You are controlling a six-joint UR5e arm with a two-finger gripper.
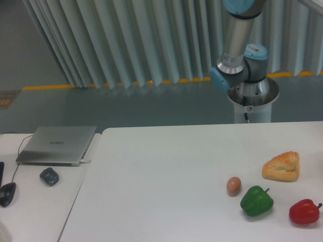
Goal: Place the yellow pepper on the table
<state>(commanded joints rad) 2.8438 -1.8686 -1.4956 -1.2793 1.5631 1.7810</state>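
The yellow pepper is out of view. The white table (166,171) fills the lower right of the camera view. Only the base and lower links of the arm (241,55) show behind the table's far edge; the arm runs up out of the top of the frame, and the gripper is not in view.
On the table's right side lie a piece of bread (281,166), a brown egg (233,185), a green pepper (256,200) and a red pepper (304,212). A smaller desk at the left holds a grey laptop (56,144), a small dark object (49,176) and a mouse (7,193).
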